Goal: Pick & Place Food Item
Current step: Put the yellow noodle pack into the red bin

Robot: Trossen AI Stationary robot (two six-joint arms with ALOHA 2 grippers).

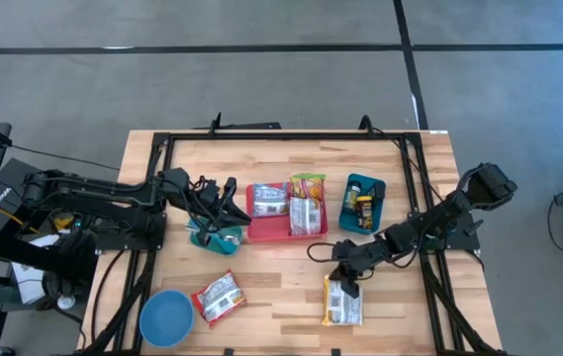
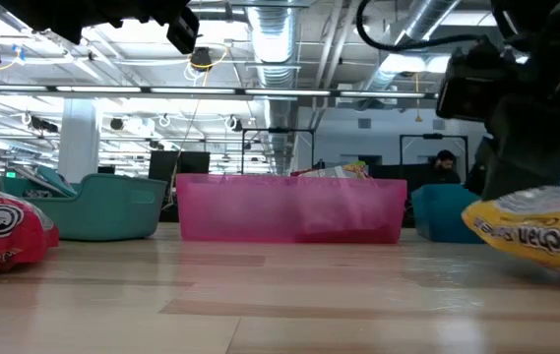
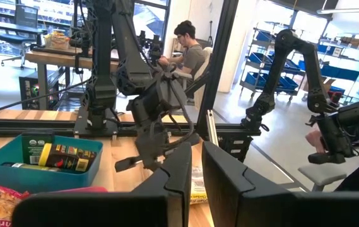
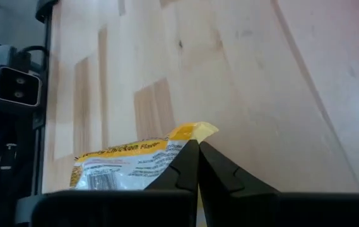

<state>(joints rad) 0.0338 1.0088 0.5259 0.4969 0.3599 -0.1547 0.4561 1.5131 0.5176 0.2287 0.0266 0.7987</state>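
Note:
A yellow snack packet point(image 1: 342, 302) lies near the table's near edge, right of centre. It also shows in the low view point(image 2: 535, 231). My right gripper point(image 1: 345, 280) is low over the packet's far end and shut on it. My left gripper point(image 1: 230, 203) hangs shut and empty above a teal bin point(image 1: 212, 237) at centre left. A pink tray point(image 1: 254, 232) at the table's middle holds several packets. My right gripper pinches the yellow packet's far edge near a corner point(image 4: 185, 140) between its two fingers. The fingers slant down at it from the table's far right. The rest of the packet lies on the table toward the near edge.
A blue bin point(image 1: 352, 188) with small items stands right of the pink tray. A red packet point(image 1: 219, 297) and a blue bowl point(image 1: 165, 318) lie near the front left. Bare wood lies between the tray and the near edge. A person sits in the room behind point(image 3: 188, 50).

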